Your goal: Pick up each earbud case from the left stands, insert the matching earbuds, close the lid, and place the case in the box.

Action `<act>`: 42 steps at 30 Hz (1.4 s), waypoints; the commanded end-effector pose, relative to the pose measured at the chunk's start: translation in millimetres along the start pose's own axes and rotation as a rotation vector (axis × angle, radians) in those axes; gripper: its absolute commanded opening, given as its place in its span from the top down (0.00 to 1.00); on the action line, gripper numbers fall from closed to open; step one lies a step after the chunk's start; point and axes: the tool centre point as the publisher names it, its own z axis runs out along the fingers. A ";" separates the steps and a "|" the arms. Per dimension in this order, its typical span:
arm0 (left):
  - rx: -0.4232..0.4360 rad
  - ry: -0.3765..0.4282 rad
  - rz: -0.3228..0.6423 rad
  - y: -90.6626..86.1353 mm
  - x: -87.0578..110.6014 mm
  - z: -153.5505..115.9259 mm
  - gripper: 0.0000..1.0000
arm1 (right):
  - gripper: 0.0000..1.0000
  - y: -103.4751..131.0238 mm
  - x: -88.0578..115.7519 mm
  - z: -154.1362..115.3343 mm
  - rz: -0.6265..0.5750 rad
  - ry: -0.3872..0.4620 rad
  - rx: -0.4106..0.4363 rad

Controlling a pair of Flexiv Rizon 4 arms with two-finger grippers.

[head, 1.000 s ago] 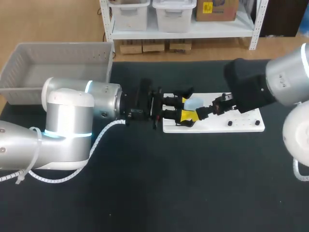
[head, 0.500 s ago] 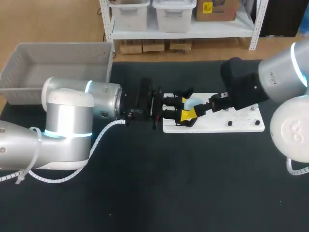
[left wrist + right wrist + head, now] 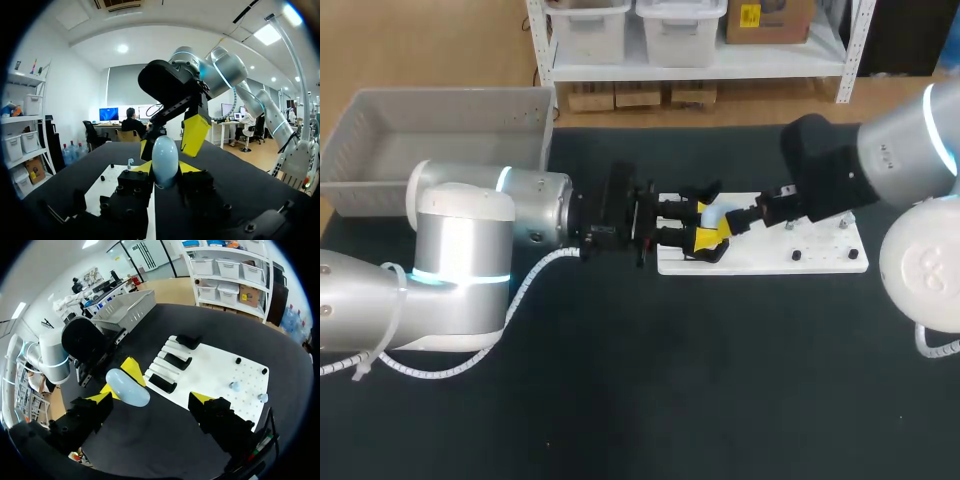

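Left arm (image 3: 510, 215) lay level over black table (image 3: 670, 380), pointing rightward. Left gripper (image 3: 703, 222) clenched on pale blue rounded earbud case (image 3: 712, 216), case at left end of white flat stand board (image 3: 820, 258). Right arm (image 3: 880, 165) slanted in from right. Right gripper (image 3: 150, 400) spread wide, yellow tips either side of case, contact unclear.

The earbud case (image 3: 165, 155) is a smooth pale-blue oval, lid shut. It stands on end, pinched between the left gripper's (image 3: 165, 172) yellow tips and inside the right gripper's (image 3: 152, 399) wide-spread fingers. Three black stands (image 3: 164, 383) lie just ahead of the right gripper, with two tiny pale earbuds (image 3: 234, 386) (too small to detail) beyond. The grey box (image 3: 125, 307) sits well behind the left gripper.
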 end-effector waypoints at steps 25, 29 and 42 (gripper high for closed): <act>-0.004 -0.004 0.003 -0.7 1.2 -0.1 1.00 | 0.00 -4.4 -20.5 -19.3 -0.006 -0.086 0.069; -0.004 -0.004 0.003 -0.7 1.2 -0.1 1.00 | 0.00 -11.7 -24.3 -35.3 -0.064 -0.122 0.148; -0.004 -0.004 0.003 -0.7 1.2 -0.1 1.00 | 0.00 -77.7 -24.9 -60.5 -0.248 -0.054 0.541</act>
